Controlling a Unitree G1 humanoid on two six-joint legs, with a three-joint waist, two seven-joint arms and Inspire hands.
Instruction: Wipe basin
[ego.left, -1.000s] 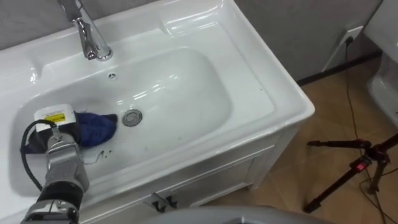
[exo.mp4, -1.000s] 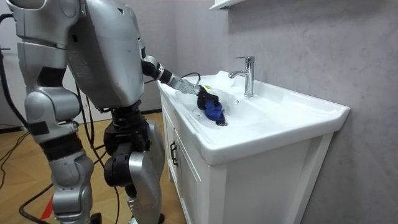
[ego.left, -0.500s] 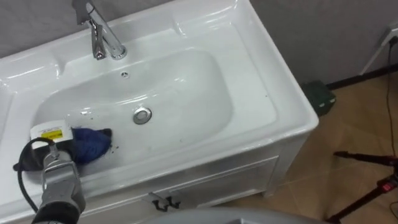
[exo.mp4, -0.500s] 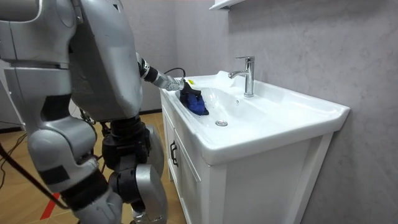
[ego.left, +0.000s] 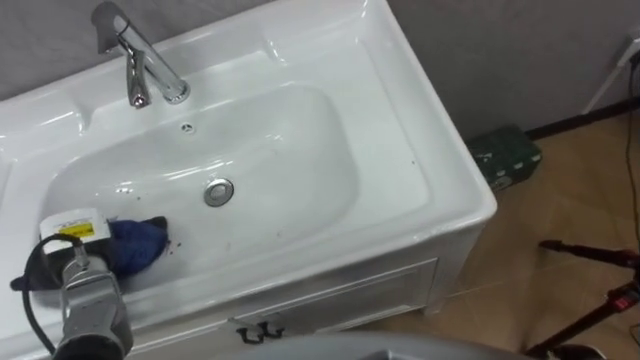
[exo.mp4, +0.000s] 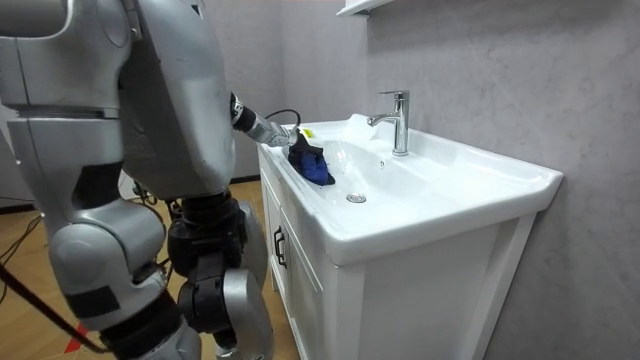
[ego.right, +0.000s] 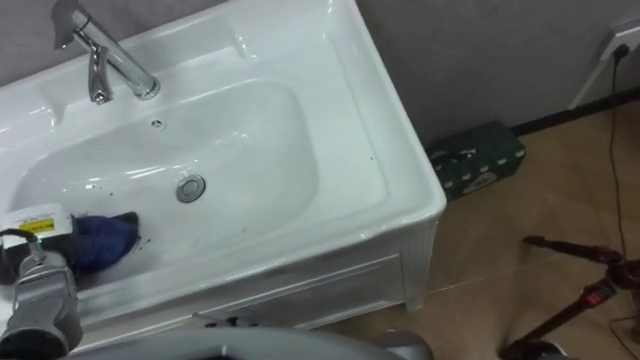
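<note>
- Basin: a white rectangular washbasin set in a white cabinet. It fills the upper left and middle of the eye views.
- Tap: chrome, upright on the back rim at the upper left, with its spout reaching over the bowl.
- Drain: a round metal fitting on the bowl floor, left of the frame's middle.
- Cloth: dark blue and bunched, lying against the bowl's lower-left wall, apart from the drain. A few small dark specks lie on the white surface just beside it.
- Left hand: it enters from the lower left corner and touches the cloth. Its fingers are hidden in the cloth, so it cannot be told whether they are spread or closed on it.
- Robot: in the room view it stands at the left, close against the cabinet front, with its arm reaching over the rim.
- Floor, right side: a green box by the wall and a black tripod in the lower right corner.
</note>
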